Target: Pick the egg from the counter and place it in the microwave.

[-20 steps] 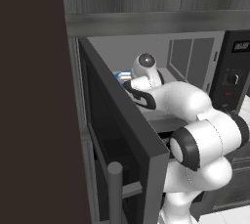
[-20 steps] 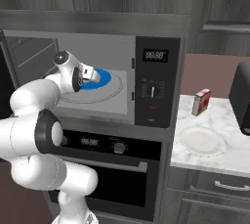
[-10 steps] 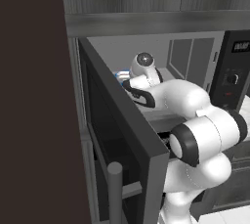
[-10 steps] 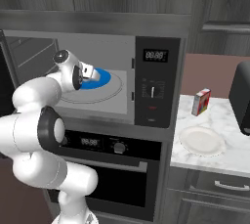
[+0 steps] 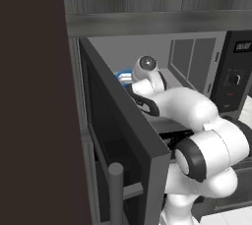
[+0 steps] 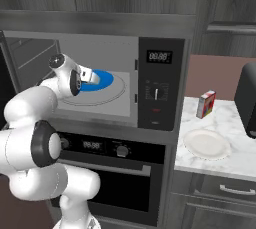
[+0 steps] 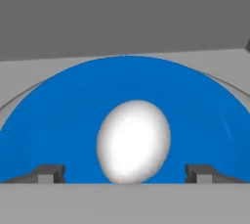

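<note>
I have the arm reaching into the microwave (image 6: 150,80) cavity at centre left of the right base view, wrist bent toward the blue plate (image 6: 102,79). In the hand view the gripper (image 7: 126,174) is spread wide, its fingertips (image 7: 48,173) clear of the egg (image 7: 134,142), which rests on the plate at lower centre. The open door (image 5: 123,140) stands close along the arm's left.

My egg (image 7: 134,142) lies on the plate (image 7: 63,115) inside the microwave (image 6: 161,43), between my 2 fingertips (image 7: 48,173).
</note>
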